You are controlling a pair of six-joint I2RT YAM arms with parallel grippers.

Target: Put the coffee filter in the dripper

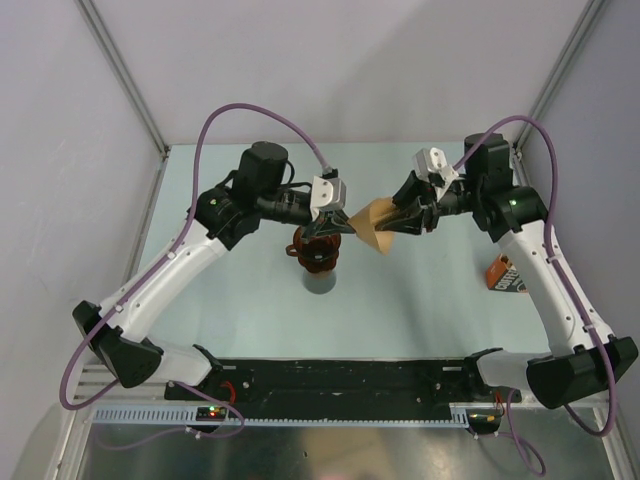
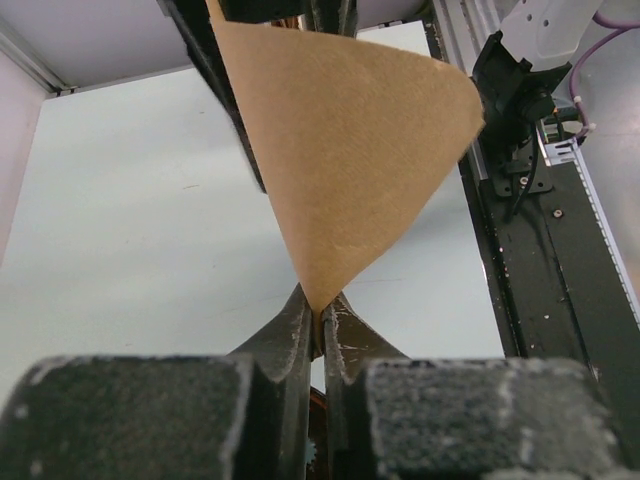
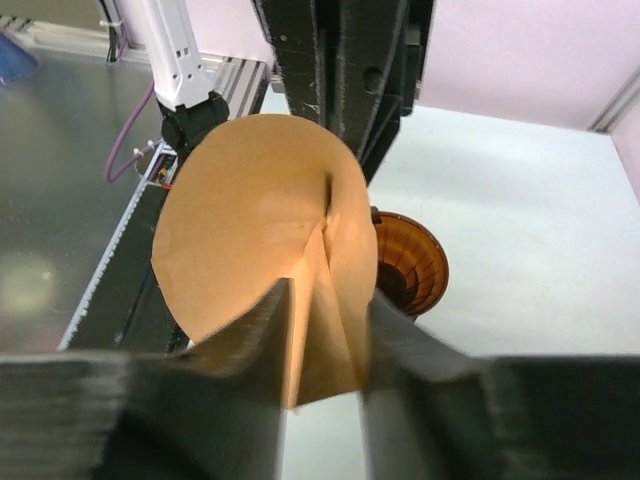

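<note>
Your left pincer (image 2: 320,316) and right pincer (image 3: 328,300) both grip the coffee filter (image 2: 345,150), which hides the 9 o'clock side of the dripper (image 3: 412,268) in the right wrist view.

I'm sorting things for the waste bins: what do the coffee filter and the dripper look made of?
The coffee filter: thin tan paper, matte, faintly fibrous, light glowing through it. The dripper: probably plastic, glossy translucent reddish-brown, ribbed inside; glass cannot be ruled out.

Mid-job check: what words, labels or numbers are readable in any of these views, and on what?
Nothing can be read.
On the orange-brown bag: there is print, but it is too small to read.
On the coffee filter: none, plain paper.
On the dripper: none visible.
</note>
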